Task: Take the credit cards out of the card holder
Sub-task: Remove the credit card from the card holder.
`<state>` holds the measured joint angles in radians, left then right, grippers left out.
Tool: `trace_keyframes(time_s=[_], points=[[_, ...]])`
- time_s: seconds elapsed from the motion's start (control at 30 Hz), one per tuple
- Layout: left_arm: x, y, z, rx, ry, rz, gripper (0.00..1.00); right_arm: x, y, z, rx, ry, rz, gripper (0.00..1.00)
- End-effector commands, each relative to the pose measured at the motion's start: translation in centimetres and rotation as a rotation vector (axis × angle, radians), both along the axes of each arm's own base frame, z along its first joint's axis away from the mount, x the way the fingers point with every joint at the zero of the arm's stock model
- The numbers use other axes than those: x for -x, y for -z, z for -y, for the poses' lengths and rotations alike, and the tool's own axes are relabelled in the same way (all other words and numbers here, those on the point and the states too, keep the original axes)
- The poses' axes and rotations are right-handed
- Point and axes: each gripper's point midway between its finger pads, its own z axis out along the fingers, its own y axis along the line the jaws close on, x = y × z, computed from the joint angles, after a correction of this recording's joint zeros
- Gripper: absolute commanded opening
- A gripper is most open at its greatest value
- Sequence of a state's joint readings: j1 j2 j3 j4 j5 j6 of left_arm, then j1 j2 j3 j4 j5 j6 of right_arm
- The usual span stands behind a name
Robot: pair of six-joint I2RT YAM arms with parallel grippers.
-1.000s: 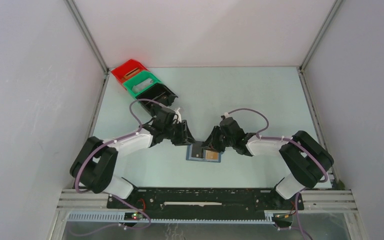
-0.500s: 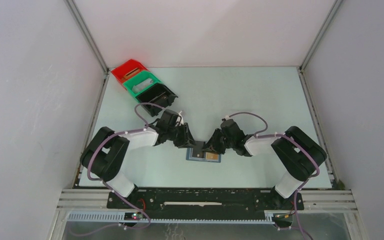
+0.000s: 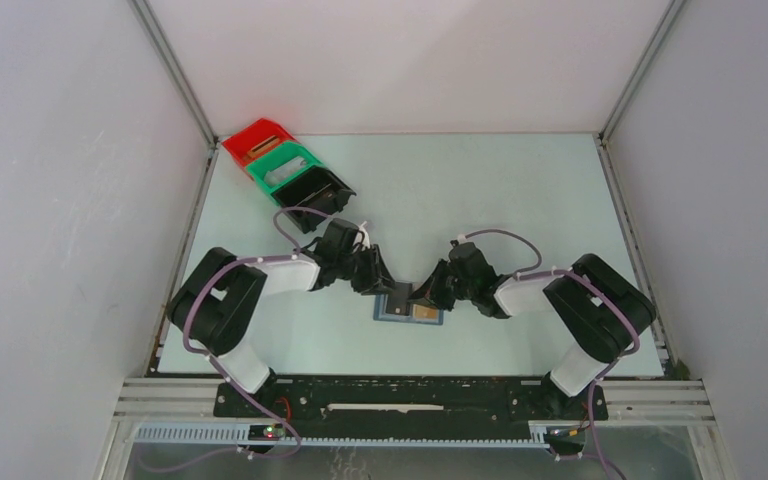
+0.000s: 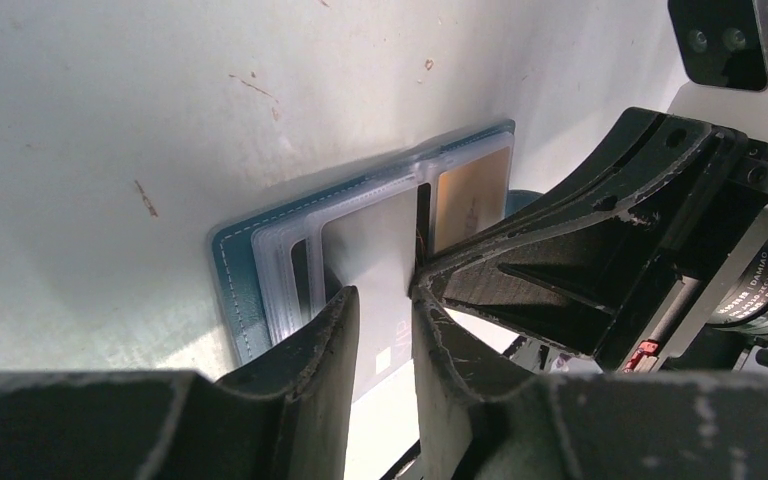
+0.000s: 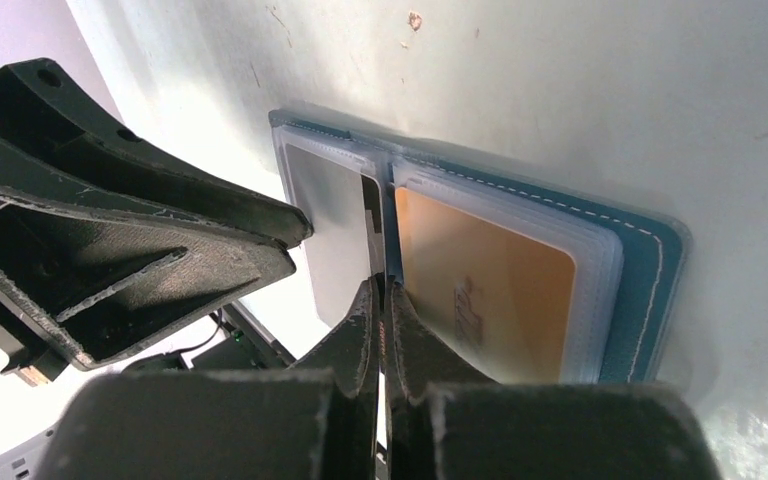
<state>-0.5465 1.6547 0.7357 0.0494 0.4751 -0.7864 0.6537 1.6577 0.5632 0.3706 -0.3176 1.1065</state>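
Note:
The card holder [image 3: 381, 316] lies open and flat on the table, blue-teal with clear sleeves [image 4: 278, 270]. A silvery grey credit card [image 4: 370, 235] lies in its left half. A tan card [image 5: 480, 290] sits in the right half's sleeves. My left gripper [image 4: 380, 300] is open, its fingers straddling a strip of the grey card [image 5: 335, 215] with a gap on both sides. My right gripper [image 5: 380, 290] is shut, tips pressed on the middle fold between the two halves. Nothing shows between its fingers. In the top view both grippers, left [image 3: 385, 287] and right [image 3: 422, 296], meet over the holder.
Red [image 3: 257, 140], green [image 3: 285, 165] and black [image 3: 315, 190] bins stand in a row at the back left. White walls enclose the table [image 3: 520, 200] on three sides. The two grippers' fingertips nearly touch each other over the holder.
The right gripper's jaws have closed at the holder's fold. The left arm's elbow has swung inward and the left jaws have narrowed a little. The holder has stayed put.

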Motion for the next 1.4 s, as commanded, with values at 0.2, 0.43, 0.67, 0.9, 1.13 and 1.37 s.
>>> trace_keyframes(time_s=[0.2,0.43,0.67,0.9,1.13,1.37], points=[[1.3,4.0,-2.4,-0.14,-0.018,-0.081,0.33,0.3,-0.2,2.2,-0.009,0.039,0.017,0.0],[1.2,4.3,-2.6,-0.146,-0.018,-0.088,0.33,0.6,-0.2,3.1,-0.003,0.042,0.021,0.0],[1.2,4.4,-2.4,-0.146,-0.004,-0.087,0.33,0.6,-0.5,3.1,-0.02,0.033,0.034,0.0],[0.9,3.6,-2.4,-0.147,0.003,-0.063,0.33,0.3,-0.9,4.0,0.005,0.057,0.064,0.0],[0.1,0.7,-2.4,-0.133,0.006,0.01,0.38,0.6,-2.3,5.7,0.019,0.062,0.134,0.0],[0.4,-4.0,-1.5,-0.03,0.044,0.088,0.47,0.7,-5.7,6.0,-0.006,0.033,0.25,0.0]])
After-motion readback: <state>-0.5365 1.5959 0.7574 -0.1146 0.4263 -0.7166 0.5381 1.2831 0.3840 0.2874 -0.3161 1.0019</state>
